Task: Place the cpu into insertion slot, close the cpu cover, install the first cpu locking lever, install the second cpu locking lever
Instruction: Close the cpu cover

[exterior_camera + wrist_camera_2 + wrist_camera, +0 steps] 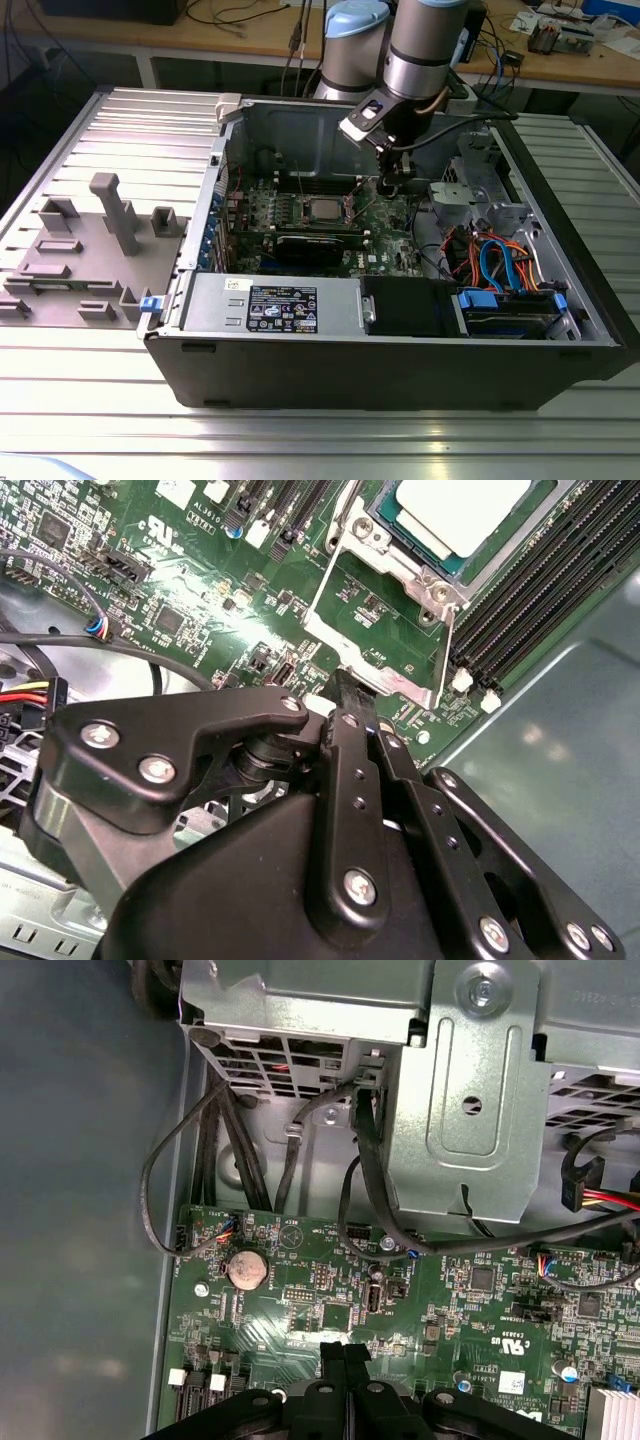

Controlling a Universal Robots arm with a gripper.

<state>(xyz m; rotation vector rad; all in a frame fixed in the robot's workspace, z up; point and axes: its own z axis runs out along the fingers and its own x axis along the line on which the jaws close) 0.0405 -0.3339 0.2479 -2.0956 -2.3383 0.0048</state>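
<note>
Two fingers (352,750) pressed together with nothing seen between them, the gripper (347,687) stands at the free edge of the open cpu cover (400,683), which lies between it and the cpu (460,510) seated in the insertion slot (420,560); contact cannot be confirmed.

Looks past a black gripper (350,685), fingers pressed together, tip right at the edge of the cpu cover (410,685). Shows that silver cover swung open, green board (200,580) seen through its window. Beside it, the cpu (460,510) sitting in the insertion slot (437,580). Long black memory slots (540,590) close by.
</note>
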